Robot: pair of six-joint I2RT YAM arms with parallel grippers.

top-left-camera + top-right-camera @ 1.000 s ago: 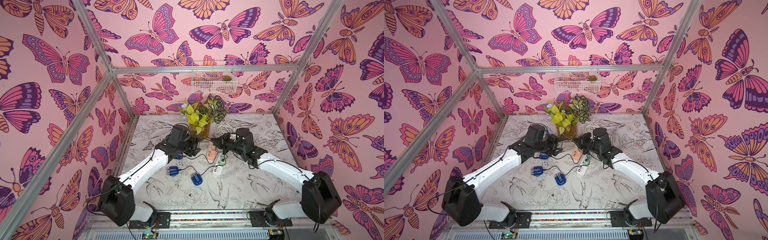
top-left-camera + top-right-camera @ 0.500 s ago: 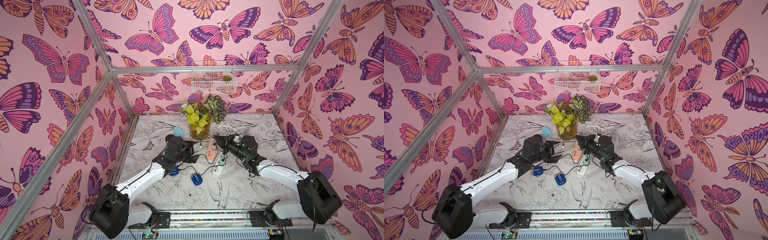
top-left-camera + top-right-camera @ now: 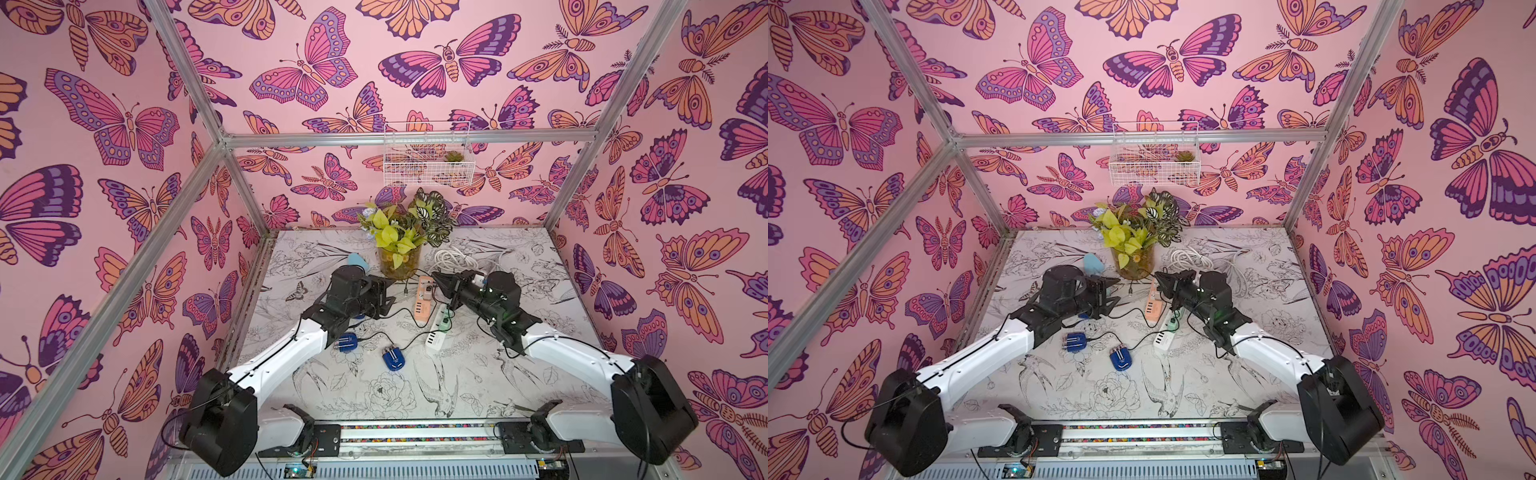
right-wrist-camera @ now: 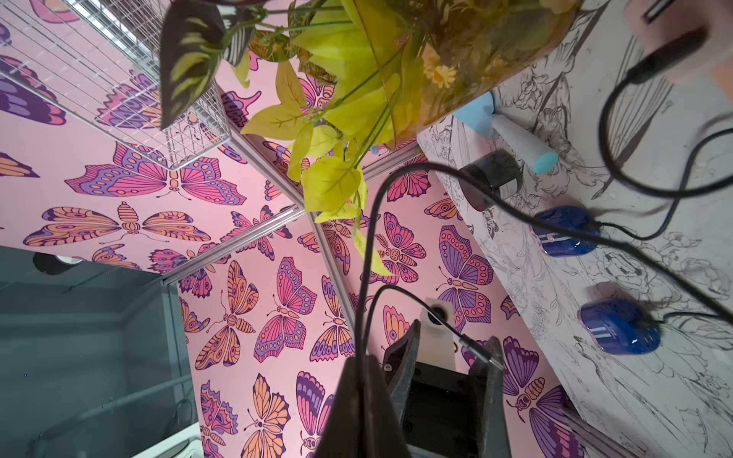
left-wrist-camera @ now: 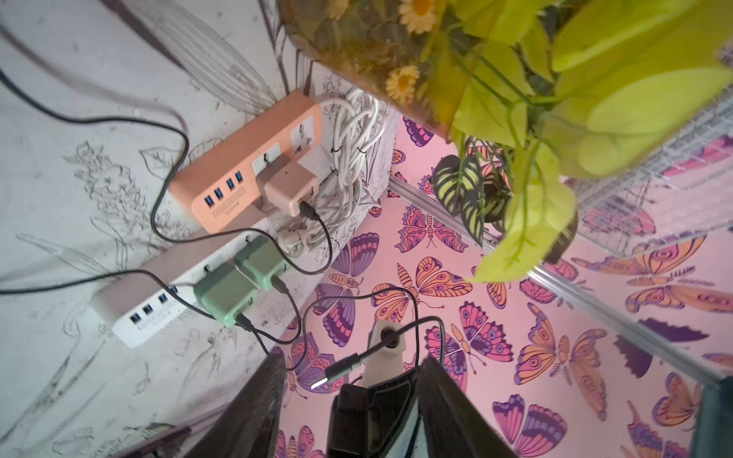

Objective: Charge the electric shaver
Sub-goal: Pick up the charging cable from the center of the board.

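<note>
Two small blue shavers lie on the table, one shaver (image 3: 347,343) beside another shaver (image 3: 392,358), only one with a black cable plugged in. A third blue shaver (image 3: 359,316) is mostly hidden under my left gripper (image 3: 392,291). My right gripper (image 4: 359,361) is shut on a loose black cable, which loops round to its plug (image 4: 478,351). In the left wrist view that plug (image 5: 339,370) hangs between the open fingers of my left gripper (image 5: 353,357), close to one finger (image 4: 488,376). In both top views the grippers face each other, tips apart.
Just behind the grippers stands a plant jar (image 3: 399,262). An orange power strip (image 5: 246,174) and a white strip (image 5: 146,313) with green adapters (image 5: 226,293) lie below them. A coiled white cord (image 3: 455,257), a pale blue-headed tool (image 3: 358,261) and a black cylinder (image 4: 492,178) lie nearby.
My left arm drew back from the plant, uncovering the pale blue tool, and its jaws have narrowed. The right gripper stays shut on the cable and has barely moved.
</note>
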